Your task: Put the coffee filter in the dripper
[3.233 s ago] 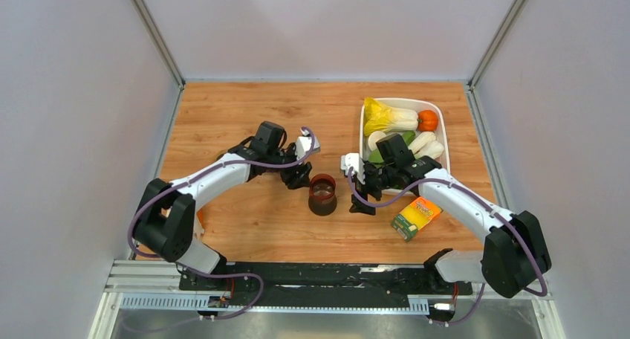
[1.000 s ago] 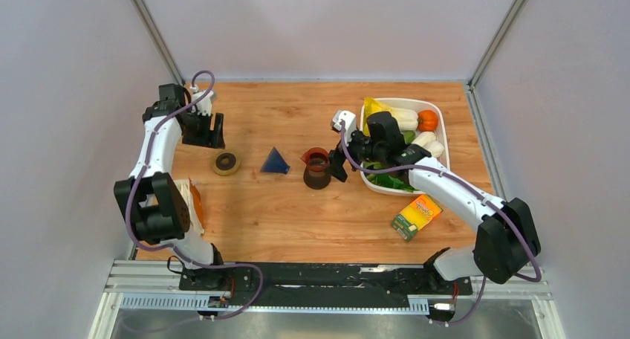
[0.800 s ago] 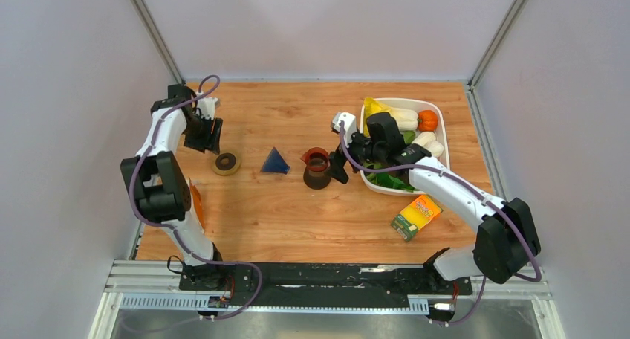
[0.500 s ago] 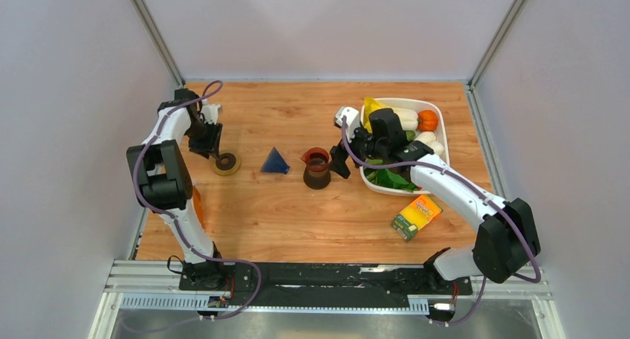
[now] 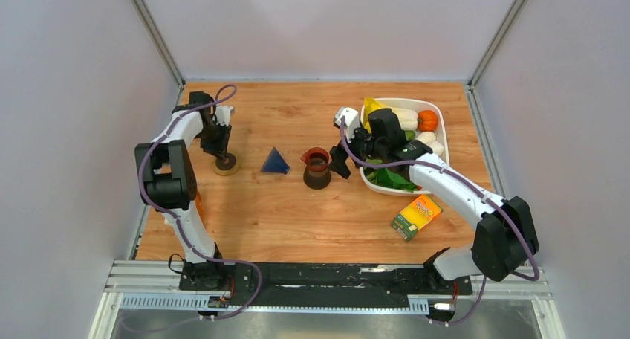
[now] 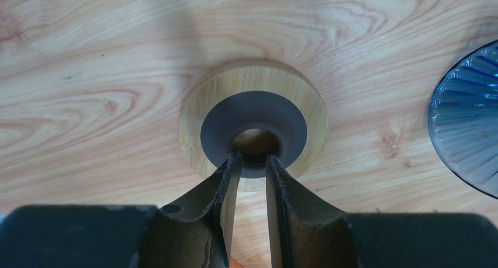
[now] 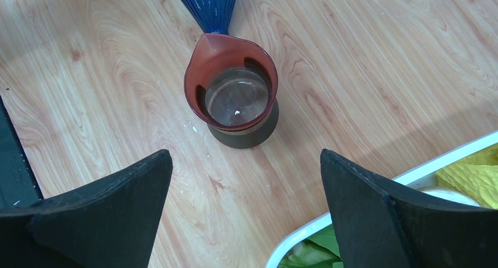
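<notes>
Nearest, at lower right of the top view, a yellow-green carton (image 5: 416,216) lies flat on the table (image 5: 282,227). At frame centre the dripper (image 5: 317,168) stands upright. The right gripper (image 7: 245,156) sits just to its right, fingers spread wide. Left of the dripper are a blue cone (image 5: 275,161), then a wooden ring (image 6: 252,112). The left gripper (image 6: 253,157) points down at the ring's hole, fingers nearly together; whether it grips the ring cannot be determined. Farthest, upper right: a white vegetable tub (image 5: 403,100).

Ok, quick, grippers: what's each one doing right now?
Left gripper: narrowly open, tips at the wooden ring's hole, holding nothing.
Right gripper: wide open just right of the dripper, holding nothing.
</notes>
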Available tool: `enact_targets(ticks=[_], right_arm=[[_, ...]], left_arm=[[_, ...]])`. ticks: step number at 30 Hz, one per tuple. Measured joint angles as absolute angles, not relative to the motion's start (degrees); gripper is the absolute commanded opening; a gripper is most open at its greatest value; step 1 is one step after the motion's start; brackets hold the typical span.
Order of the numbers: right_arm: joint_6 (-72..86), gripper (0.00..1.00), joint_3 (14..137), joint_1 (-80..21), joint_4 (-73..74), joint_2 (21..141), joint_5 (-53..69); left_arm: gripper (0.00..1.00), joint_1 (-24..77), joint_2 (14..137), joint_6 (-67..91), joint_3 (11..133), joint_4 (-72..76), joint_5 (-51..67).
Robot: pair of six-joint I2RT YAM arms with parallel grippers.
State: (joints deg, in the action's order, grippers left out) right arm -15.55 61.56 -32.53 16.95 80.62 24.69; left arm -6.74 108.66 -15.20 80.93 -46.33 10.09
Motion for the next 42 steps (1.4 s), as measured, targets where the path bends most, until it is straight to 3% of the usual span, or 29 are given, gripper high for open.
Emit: enact_targets(ticks=[7,18,25,35,42], right_arm=[[-15.57,1.0,61.56,-32.53,16.95,80.82,24.51],[-15.79,1.0,61.58,-32.51,17.12,81.38,24.4],[-15.79,1.0,61.58,-32.42,17.12,81.41,24.27],[-15.77,1.0,62.85,-32.42,17.28,82.43,25.06],[-15.75,1.0,65.04,-32.42,17.3,84.01,27.46]], left_arm=[[0.23,-6.11,109.32,-14.63,80.82,-43.97,8.45],[0.2,-5.8,109.43,-14.96,78.0,-42.41,8.91],[0.23,-5.19,109.67,-14.92,77.28,-41.52,8.6],[0.39,-5.76,110.39,-15.53,77.76,-42.85,12.73],[0.38,-7.27,106.5,-15.57,77.87,-48.6,20.18]])
